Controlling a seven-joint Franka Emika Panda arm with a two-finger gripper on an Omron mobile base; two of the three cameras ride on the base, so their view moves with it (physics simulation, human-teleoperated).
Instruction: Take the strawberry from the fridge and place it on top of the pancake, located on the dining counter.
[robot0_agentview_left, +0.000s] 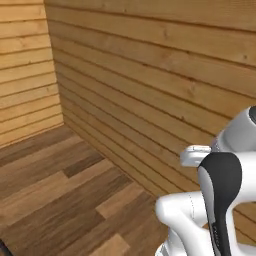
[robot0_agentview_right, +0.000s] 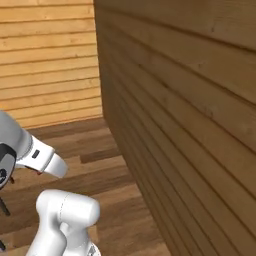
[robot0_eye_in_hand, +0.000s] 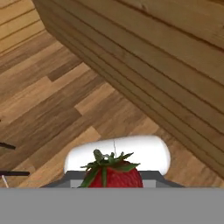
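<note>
In the hand view the strawberry (robot0_eye_in_hand: 112, 176) sits at the bottom centre, bright red with a green leafy top pointing up. My gripper (robot0_eye_in_hand: 112, 183) is shut on it, and the finger tips are hidden behind the berry. The white arm (robot0_agentview_left: 220, 200) rises at the lower right of the left base view and appears as the arm (robot0_agentview_right: 60, 215) at the lower left of the right base view. The fridge, the pancake and the dining counter are out of view.
A wall of horizontal wooden planks (robot0_agentview_left: 165, 85) stands close ahead and to the right, meeting a second plank wall (robot0_agentview_left: 25, 75) in a corner at the left. Wood-plank floor (robot0_agentview_left: 60, 195) spreads below. Thin dark legs (robot0_eye_in_hand: 11, 173) show at the left edge.
</note>
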